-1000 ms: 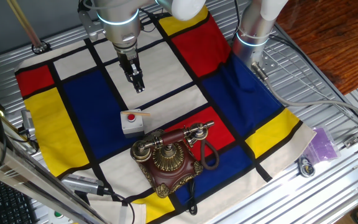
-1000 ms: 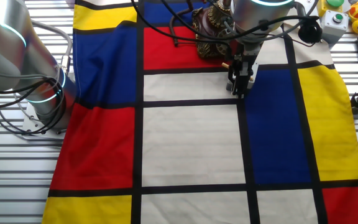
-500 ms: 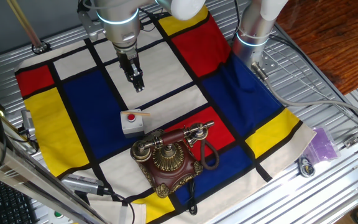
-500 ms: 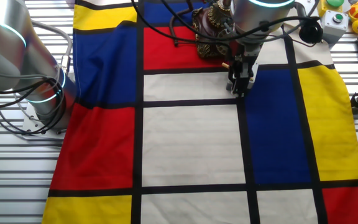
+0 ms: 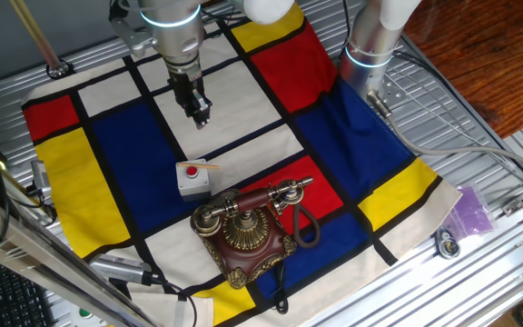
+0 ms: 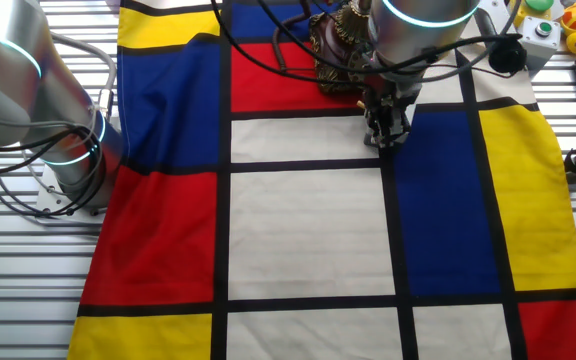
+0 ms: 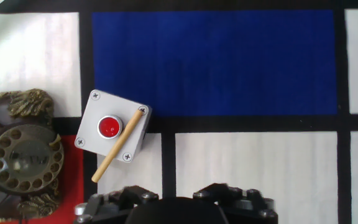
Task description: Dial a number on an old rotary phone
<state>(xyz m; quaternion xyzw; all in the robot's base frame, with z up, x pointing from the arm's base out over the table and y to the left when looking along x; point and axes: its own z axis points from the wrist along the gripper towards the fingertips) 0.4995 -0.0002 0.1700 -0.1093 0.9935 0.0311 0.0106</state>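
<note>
The old rotary phone (image 5: 243, 232) has a dark red-brown base, a brass dial and a brass-ended handset on its cradle, and stands on the chequered cloth near the front edge. It also shows in the other fixed view (image 6: 333, 40) behind the arm, and its dial shows at the left edge of the hand view (image 7: 22, 158). My gripper (image 5: 201, 118) hangs above a white square, well beyond the phone, with its fingers together and nothing in them. It also shows in the other fixed view (image 6: 388, 140). In the hand view its two fingers show at the bottom edge.
A small grey box with a red button (image 5: 192, 177) lies between gripper and phone, a wooden stick (image 7: 118, 146) across it. A second arm's base (image 5: 370, 45) stands at the cloth's far right. A purple item (image 5: 475, 211) lies by the right edge.
The gripper has turned slightly in place. The phone, box and stick have not moved.
</note>
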